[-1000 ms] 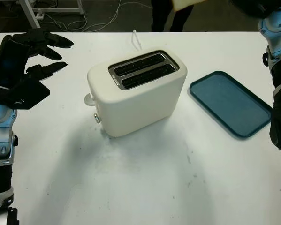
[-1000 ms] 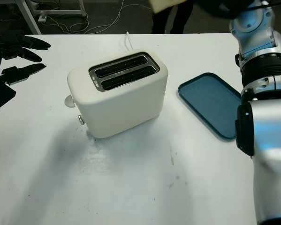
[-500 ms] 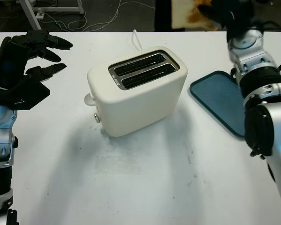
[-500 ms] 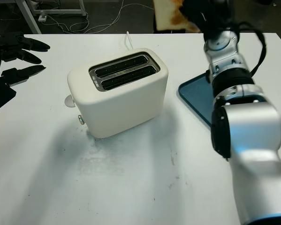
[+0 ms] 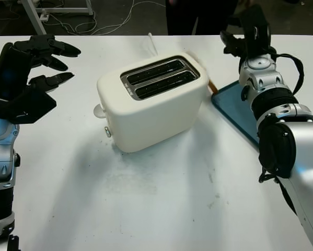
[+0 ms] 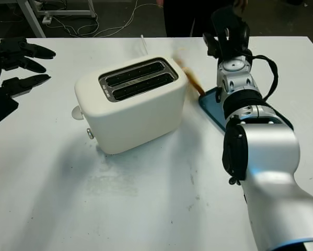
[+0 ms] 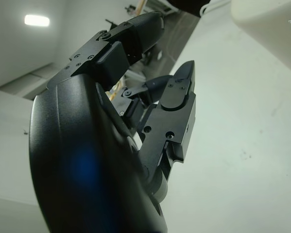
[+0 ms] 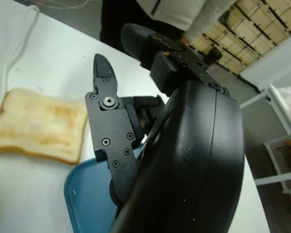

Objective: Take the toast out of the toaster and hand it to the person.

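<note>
The white two-slot toaster (image 5: 153, 102) stands mid-table with both slots (image 5: 159, 78) empty. A slice of browned toast (image 8: 38, 126) is free of my right hand, down by the table between the toaster's right end and the blue tray. In the head views the toast (image 6: 190, 77) is a blurred streak. My right hand (image 5: 245, 32) is open above the tray's far corner, holding nothing. At the far left my left hand (image 5: 46, 57) hovers open over the table, well away from the toaster.
A blue tray (image 5: 233, 104) lies to the right of the toaster. A person (image 8: 184, 12) stands behind the table's far edge. The toaster's white cable (image 5: 152, 44) runs to the back edge.
My right hand has come down from the back edge toward the tray. The toast it held half a second ago has left its fingers and dropped beside the toaster. The left hand stayed put.
</note>
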Robot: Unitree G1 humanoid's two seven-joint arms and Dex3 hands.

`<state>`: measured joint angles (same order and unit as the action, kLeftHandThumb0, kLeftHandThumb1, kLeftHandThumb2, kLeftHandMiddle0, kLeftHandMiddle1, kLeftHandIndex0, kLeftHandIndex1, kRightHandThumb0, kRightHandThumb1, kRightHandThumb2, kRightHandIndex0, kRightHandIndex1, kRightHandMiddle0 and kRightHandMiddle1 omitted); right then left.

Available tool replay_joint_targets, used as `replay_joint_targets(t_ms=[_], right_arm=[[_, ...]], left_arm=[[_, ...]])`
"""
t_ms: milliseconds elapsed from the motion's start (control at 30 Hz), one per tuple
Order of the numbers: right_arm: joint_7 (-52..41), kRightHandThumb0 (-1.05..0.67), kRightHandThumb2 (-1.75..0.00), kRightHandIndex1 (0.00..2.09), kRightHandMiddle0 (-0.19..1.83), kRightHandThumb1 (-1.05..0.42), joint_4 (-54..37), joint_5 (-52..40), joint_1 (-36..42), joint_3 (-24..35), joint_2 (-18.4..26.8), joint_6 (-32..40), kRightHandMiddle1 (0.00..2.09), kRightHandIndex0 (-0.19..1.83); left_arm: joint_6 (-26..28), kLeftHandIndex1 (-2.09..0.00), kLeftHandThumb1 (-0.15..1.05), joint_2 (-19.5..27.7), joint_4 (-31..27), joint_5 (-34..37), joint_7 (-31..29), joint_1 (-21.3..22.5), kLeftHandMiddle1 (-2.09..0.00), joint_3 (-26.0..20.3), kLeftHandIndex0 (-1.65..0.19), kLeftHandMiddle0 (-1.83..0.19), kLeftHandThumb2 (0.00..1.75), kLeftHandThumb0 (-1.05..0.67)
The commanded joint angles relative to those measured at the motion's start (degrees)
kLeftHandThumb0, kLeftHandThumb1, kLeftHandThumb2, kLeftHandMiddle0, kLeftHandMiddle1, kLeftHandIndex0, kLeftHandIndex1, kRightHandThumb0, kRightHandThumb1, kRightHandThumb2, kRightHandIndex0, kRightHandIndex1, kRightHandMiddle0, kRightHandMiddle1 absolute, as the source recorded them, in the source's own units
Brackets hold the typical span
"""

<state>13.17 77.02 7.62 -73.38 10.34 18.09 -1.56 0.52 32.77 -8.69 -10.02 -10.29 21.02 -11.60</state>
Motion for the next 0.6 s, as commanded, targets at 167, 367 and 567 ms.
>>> replay_joint_targets(t_ms=[167,367,567], right_arm=[[-1.6,-0.14,-0.14,1.75,0.72,-0.92,0.0,-1.9,0.9,2.3,0.2,-0.7,1.1,0.71],[-1.8,-0.12,-0.17,1.75,0.23,-0.92,0.0,-2.8,0.4,3.5,0.4,-0.3,0.74,0.57],[-1.7,-0.11,-0.16,1.75,0.42,-0.92,0.0,-1.6,0.2,2.3,0.4,-0.1,1.01,0.61]], left_arm=[[0.3,-0.51,0.83,-0.1,-0.6,-1.0,0.6,-0.4,-0.9,0.2,-0.76,-0.69,0.03,0.08],[1.2,-0.51,0.82,-0.1,-1.3,-1.9,0.5,-0.3,-0.9,0.4,-0.76,-0.69,0.02,0.07],[0.5,-0.51,0.81,-0.2,-1.3,-1.9,0.6,-0.5,-0.9,0.0,-0.76,-0.7,0.02,0.08]])
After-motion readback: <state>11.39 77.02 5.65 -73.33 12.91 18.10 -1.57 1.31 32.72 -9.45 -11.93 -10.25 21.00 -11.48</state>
